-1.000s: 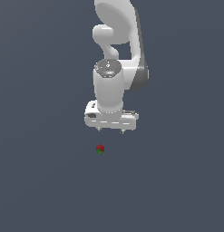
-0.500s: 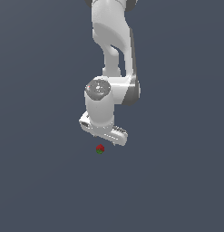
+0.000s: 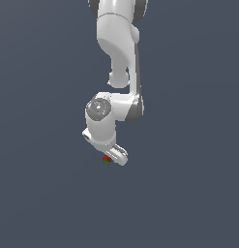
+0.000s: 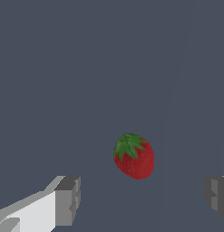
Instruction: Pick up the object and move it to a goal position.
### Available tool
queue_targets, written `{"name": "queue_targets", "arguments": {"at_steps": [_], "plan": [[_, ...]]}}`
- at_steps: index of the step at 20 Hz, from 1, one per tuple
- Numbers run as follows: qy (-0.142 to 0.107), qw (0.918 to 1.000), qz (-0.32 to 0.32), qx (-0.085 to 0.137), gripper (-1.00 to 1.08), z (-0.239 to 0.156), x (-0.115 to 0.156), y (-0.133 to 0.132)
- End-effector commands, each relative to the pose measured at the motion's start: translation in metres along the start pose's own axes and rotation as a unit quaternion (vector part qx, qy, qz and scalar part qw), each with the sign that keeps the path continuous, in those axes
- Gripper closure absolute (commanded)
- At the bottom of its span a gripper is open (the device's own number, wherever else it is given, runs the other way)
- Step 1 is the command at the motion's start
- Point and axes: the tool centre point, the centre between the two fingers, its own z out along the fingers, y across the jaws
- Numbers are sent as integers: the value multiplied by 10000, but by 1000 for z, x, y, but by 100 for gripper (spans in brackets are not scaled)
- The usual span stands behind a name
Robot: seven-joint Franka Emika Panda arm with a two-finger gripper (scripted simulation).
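Gripper [image 4: 140, 201]: spread wide, holding nothing, so the strawberry could fit between its fingers [image 4: 68, 199].
Strawberry [image 4: 133, 155]: lay on the gray floor [image 3: 188, 193], right under the gripper.
Arm [image 3: 118, 72]: bent low over it, probably to grab.

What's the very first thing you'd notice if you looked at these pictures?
A bright red strawberry with a green leafy top, the only colour on a plain grey floor. In the wrist view it lies just ahead of the open gripper, not yet between its grey fingertips. In the exterior view the big white robot arm bends down right over the berry.
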Motion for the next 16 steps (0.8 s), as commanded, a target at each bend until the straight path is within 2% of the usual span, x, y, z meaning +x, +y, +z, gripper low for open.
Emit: {"name": "queue_targets", "arguments": {"at_steps": [1,10,16], "plan": [[0,9999,148,-13,-92,5,3,2],[-3,9997,228,-24,-92,11,4,3],[-2,9997,242,-24,-92,37,4,4]]}}
